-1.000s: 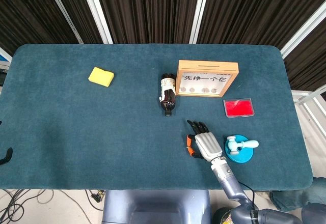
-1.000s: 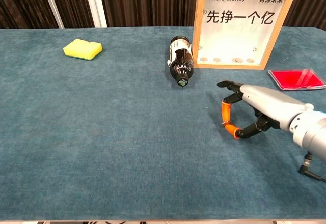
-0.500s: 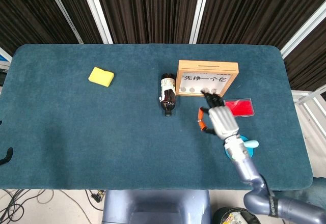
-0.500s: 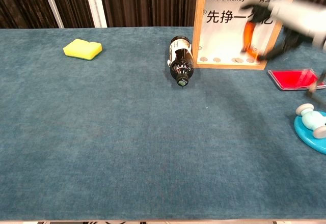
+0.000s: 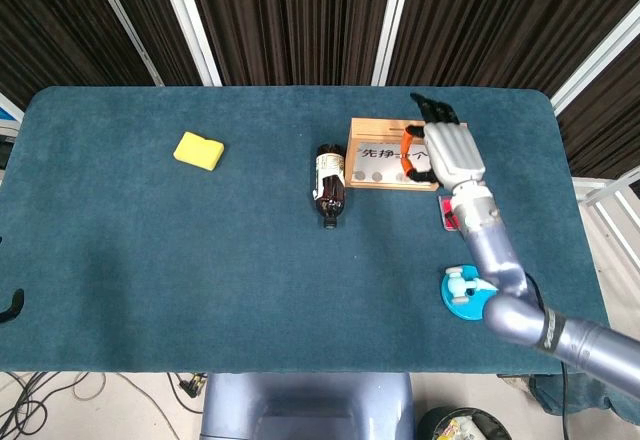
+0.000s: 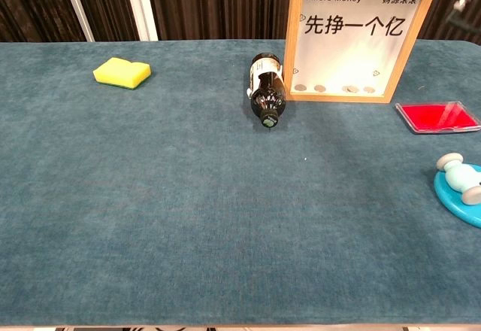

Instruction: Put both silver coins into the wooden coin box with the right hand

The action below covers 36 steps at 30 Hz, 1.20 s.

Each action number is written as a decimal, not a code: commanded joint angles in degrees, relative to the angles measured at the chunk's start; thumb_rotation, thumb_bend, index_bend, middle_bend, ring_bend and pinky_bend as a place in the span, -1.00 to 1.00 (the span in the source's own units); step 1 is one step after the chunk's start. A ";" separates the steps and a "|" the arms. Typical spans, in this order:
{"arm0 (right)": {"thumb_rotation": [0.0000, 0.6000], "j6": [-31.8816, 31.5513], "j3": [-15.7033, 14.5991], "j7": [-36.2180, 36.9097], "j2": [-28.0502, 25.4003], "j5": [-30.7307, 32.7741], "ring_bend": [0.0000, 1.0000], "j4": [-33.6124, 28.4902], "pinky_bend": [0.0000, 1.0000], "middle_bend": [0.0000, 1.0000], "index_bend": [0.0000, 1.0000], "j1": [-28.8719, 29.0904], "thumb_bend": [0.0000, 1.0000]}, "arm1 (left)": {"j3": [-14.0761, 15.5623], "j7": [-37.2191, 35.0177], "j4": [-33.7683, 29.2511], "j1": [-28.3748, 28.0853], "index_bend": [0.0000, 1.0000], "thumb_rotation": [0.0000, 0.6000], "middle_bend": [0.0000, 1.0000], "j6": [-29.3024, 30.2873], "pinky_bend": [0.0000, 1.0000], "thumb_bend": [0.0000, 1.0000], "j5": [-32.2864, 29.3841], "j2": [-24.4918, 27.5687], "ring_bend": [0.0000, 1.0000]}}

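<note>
From the head view, your right hand (image 5: pixel 447 150) hangs over the wooden coin box (image 5: pixel 380 154), fingers curled; can't tell if it's holding a coin. In the chest view, the box reads "¥More Money", with coins (image 6: pixel 334 88) along its bottom and a dark bottle (image 6: pixel 267 90) just left.

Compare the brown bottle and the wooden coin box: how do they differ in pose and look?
The brown bottle lies on its side, its mouth towards the chest camera; the wooden coin box stands upright. The bottle is dark and round with a small label; the box is a flat, pale wooden frame with a clear front, printed characters and coins along its bottom. The bottle is smaller and lower than the box. Both rest on the blue table, side by side.
</note>
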<state>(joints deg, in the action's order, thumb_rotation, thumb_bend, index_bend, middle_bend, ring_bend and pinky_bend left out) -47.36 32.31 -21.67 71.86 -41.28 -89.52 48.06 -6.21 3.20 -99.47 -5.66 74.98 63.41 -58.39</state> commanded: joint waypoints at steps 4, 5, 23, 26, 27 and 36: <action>1.00 6.63 -0.34 -3.14 -0.60 9.39 -1.00 10.38 -1.00 -1.00 0.47 8.09 0.09 | -0.29 0.59 0.04 -0.16 -0.97 1.00 -1.00 -0.40 -1.00 -0.21 -1.40 -0.14 -1.00; 1.00 7.27 -0.65 -3.37 -0.58 10.12 -1.00 11.39 -1.00 -1.00 0.47 8.81 0.09 | -0.33 0.73 0.02 -0.17 -0.97 1.00 -1.00 -0.43 -1.00 -0.21 -1.66 -0.17 -1.00; 1.00 12.49 -9.46 -6.84 -0.27 22.32 -1.00 18.80 -1.00 -1.00 0.47 17.12 0.09 | -1.03 2.05 -1.28 -0.46 -0.97 1.00 -1.00 -1.34 -1.00 -0.21 -5.63 -0.12 -1.00; 1.00 12.52 -10.30 -6.22 0.33 22.82 -1.00 19.54 -1.00 -1.00 0.47 17.67 0.09 | -1.10 1.73 -1.32 -0.44 -0.97 1.00 -1.00 -1.47 -1.00 -0.21 -5.82 -0.02 -1.00; 1.00 12.57 -10.58 -6.11 0.46 22.88 -1.00 19.81 -1.00 -1.00 0.47 17.80 0.09 | -1.11 1.72 -1.32 -0.45 -0.97 1.00 -1.00 -1.48 -1.00 -0.21 -5.81 0.01 -1.00; 1.00 12.46 -12.92 -5.02 1.33 23.60 -1.00 21.63 -1.00 -1.00 0.47 19.09 0.09 | -1.09 1.59 -1.45 -0.64 -0.97 1.00 -1.00 -1.93 -1.00 -0.21 -5.95 0.21 -1.00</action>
<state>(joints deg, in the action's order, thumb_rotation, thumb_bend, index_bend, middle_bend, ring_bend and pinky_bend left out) -34.87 19.49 -26.76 73.13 -17.75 -67.98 67.06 -7.31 4.79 -100.90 -6.30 73.06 57.46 -58.19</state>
